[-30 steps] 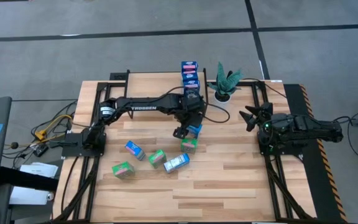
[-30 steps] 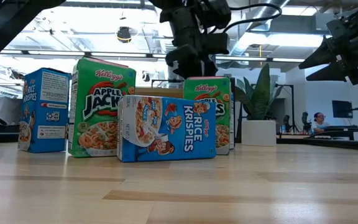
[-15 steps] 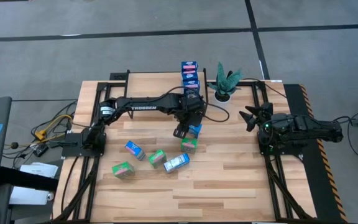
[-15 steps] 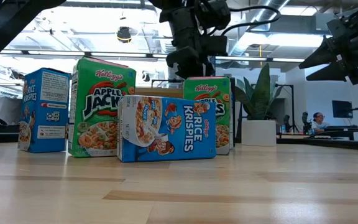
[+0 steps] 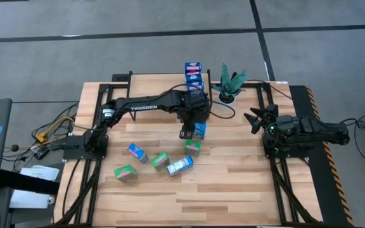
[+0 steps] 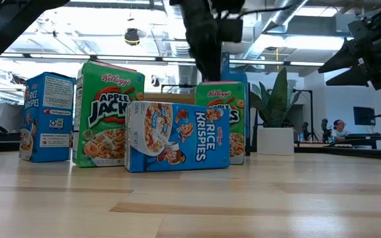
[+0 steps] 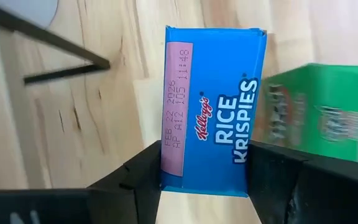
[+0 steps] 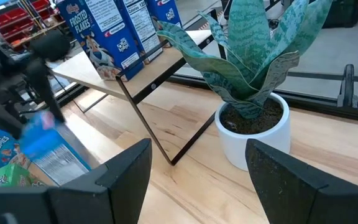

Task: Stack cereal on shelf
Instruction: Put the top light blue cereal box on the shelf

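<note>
The high view looks down at an angle on the whole wooden table (image 5: 233,183). The low view sits at tabletop height, close in front of the Rice Krispies box (image 6: 177,137), facing the potted plant (image 6: 274,119). The right wrist view faces that plant (image 8: 253,87) closely; the left wrist view looks down nearby.

Green cereal box (image 7: 319,121) blurred, cut off at edge — held blue box (image 8: 42,134) sharp

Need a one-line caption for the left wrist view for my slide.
Left gripper clamps a blue Rice Krispies box above the wooden tabletop, a green cereal box just beside it.
</note>
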Available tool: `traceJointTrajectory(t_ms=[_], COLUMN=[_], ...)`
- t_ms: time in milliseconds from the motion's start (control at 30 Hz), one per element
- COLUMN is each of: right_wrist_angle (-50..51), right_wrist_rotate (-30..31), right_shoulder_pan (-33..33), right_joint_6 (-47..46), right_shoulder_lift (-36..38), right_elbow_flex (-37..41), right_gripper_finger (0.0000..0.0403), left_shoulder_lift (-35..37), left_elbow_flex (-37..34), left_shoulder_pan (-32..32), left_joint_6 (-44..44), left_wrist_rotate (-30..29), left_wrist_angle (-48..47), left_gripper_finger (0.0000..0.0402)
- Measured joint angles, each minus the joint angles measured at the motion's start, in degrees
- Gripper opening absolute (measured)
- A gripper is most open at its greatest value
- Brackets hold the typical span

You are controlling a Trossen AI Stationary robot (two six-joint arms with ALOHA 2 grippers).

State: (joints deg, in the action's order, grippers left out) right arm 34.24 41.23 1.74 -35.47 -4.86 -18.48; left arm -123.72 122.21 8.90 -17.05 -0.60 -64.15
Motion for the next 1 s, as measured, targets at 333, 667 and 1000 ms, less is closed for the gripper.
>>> traceJointTrajectory(t_ms=[333, 667, 1000], right_wrist_angle=[0.02, 0.02, 0.04], right_wrist_rotate=[0.0, 0.87, 0.87], right_shoulder_pan=[0.0, -0.02, 0.0], right_joint_6=[0.01, 0.05, -0.04], right_shoulder_lift=[-0.02, -0.02, -0.02], right_elbow_flex=[0.0, 0.0, 0.0], right_gripper_finger=[0.0286, 0.0286, 0.0286], left_shoulder_lift=[4.35, 17.09, 19.41], left_elbow_flex=[10.24, 9.95, 9.92], left_shoulder_pan=[0.01, 1.4, 15.43], left_joint_6=[11.24, 14.07, 2.58], left_wrist_rotate=[3.37, -11.96, -11.31], left_wrist_angle=[-20.63, -22.38, -22.45], left_gripper_finger=[0.0174, 0.0174, 0.0174])
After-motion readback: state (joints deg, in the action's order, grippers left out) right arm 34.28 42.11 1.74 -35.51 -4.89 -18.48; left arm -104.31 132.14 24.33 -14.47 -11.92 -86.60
